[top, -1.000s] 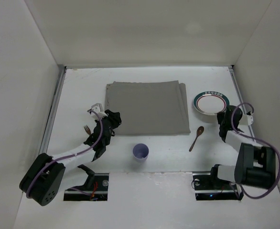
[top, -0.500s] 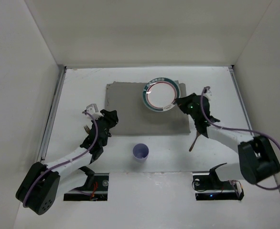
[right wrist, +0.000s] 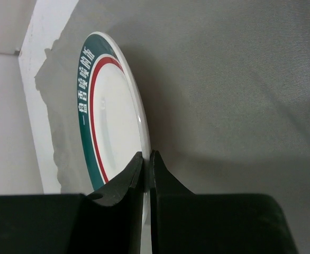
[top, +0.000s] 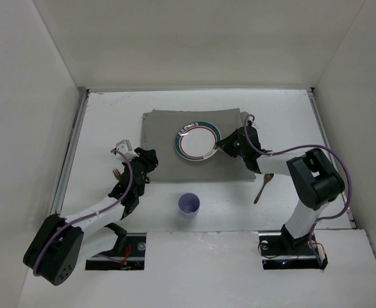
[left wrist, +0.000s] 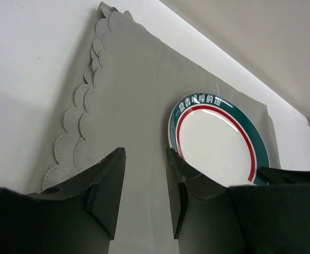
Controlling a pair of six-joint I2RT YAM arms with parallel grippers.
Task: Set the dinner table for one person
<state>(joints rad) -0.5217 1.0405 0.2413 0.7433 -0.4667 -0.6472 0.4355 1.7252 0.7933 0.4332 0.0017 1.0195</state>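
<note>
A white plate (top: 196, 142) with a green and red rim sits over the middle of the grey placemat (top: 169, 163) on the white dinner table (top: 104, 115). My right gripper (top: 219, 147) is shut on the plate's right rim. In the right wrist view the jaws (right wrist: 146, 157) pinch the plate (right wrist: 112, 121) edge-on over the placemat (right wrist: 229, 90); I cannot tell whether it touches the cloth. My left gripper (top: 151, 160) is open and empty at the placemat's left edge. In its wrist view (left wrist: 144, 154) it faces the placemat (left wrist: 128, 100) and the plate (left wrist: 218, 143).
A brown fork (top: 116, 174) lies on the table under my left arm. A brown spoon (top: 264, 185) lies right of the placemat's near corner. A lilac cup (top: 188, 204) stands in front of the placemat. Metal rails (top: 74, 141) run along the table's sides.
My right gripper has carried the plate from the table's right side leftward to the middle of the placemat. My left gripper has shifted only slightly.
</note>
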